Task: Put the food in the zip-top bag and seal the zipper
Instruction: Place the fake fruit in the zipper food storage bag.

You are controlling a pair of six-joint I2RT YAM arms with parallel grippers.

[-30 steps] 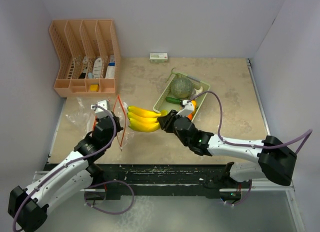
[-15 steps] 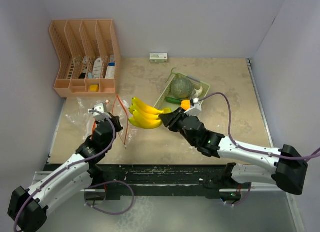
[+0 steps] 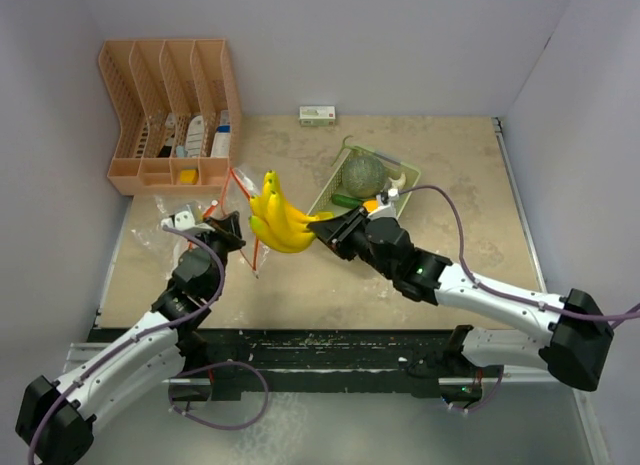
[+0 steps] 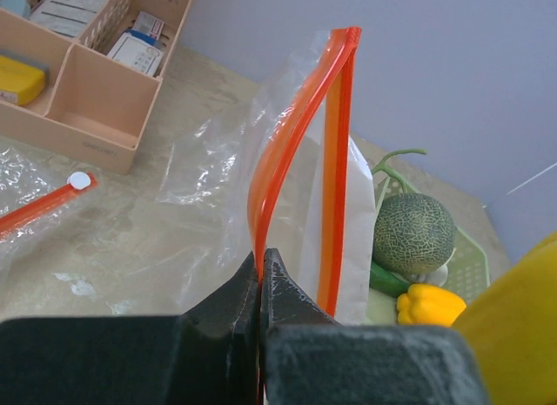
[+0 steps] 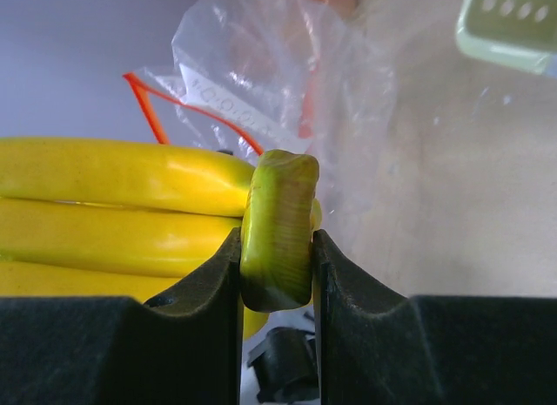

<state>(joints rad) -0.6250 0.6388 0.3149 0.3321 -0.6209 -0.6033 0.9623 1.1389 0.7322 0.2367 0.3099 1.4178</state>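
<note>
A yellow banana bunch (image 3: 278, 220) hangs in the air with my right gripper (image 3: 325, 228) shut on its green stem (image 5: 278, 231). Its tips point up, next to the bag's mouth. My left gripper (image 3: 228, 225) is shut on one orange zipper strip (image 4: 291, 139) of the clear zip-top bag (image 3: 240, 207), holding it upright with the mouth slightly apart. In the right wrist view the bag (image 5: 261, 74) stands just behind the bananas (image 5: 122, 205). The netted melon (image 3: 364, 172), dark green cucumber (image 3: 347, 199) and a yellow-orange piece (image 4: 431, 304) lie in the pale green basket (image 3: 405, 180).
A peach desk organiser (image 3: 170, 115) stands at the back left. Another clear bag with an orange zipper (image 4: 35, 209) lies flat at the left. A small white box (image 3: 318, 114) sits by the back wall. Walls close in left, right and behind.
The right gripper has lifted the banana bunch and tilted it tips-up toward the bag. The left gripper has shifted up with the bag's zipper.
</note>
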